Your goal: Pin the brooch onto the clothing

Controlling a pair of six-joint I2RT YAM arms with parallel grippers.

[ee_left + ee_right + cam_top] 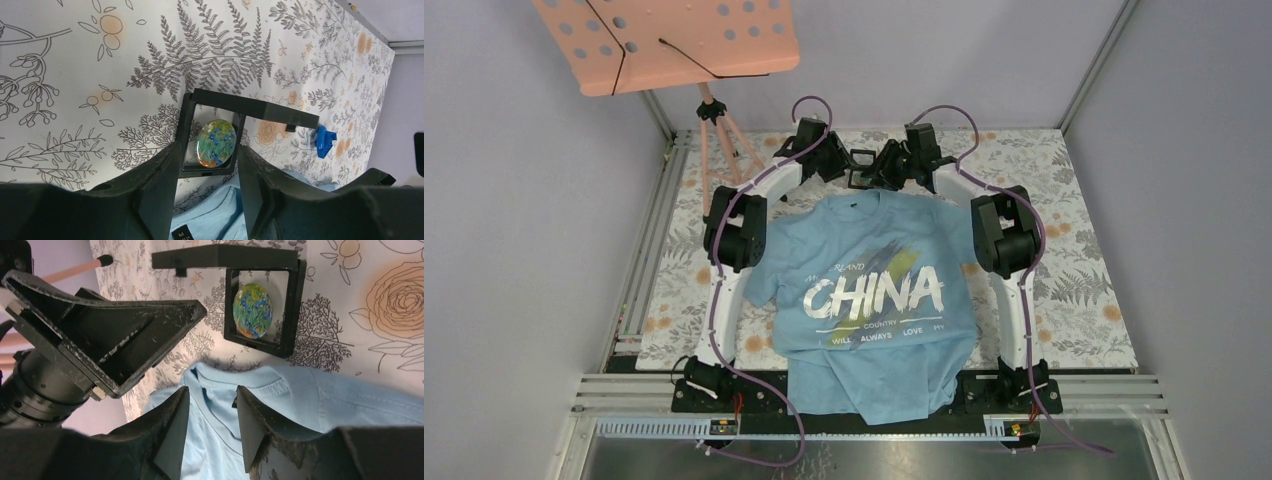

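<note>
left pincer point(207, 161) straddles black box point(250, 107), grip unclear | brooch point(216, 143) inside | right pincer point(212, 395) parted, empty, over t-shirt point(320, 400)

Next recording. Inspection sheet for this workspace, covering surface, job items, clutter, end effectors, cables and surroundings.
Surface: floral-print table cover, lying flat.
Job's things: light blue CHINA T-shirt spread print-up between the arms. The brooch sits in an open black display case just beyond the collar, not yet on the shirt.
Clutter: small blue trinket on the cover near the case.
End effectors: left end effector straddles the case, contact unclear. Right end effector is open above the collar, holding nothing.
Cables: purple cables run along both arms.
Surroundings: salmon perforated music stand at far left; grey walls.
</note>
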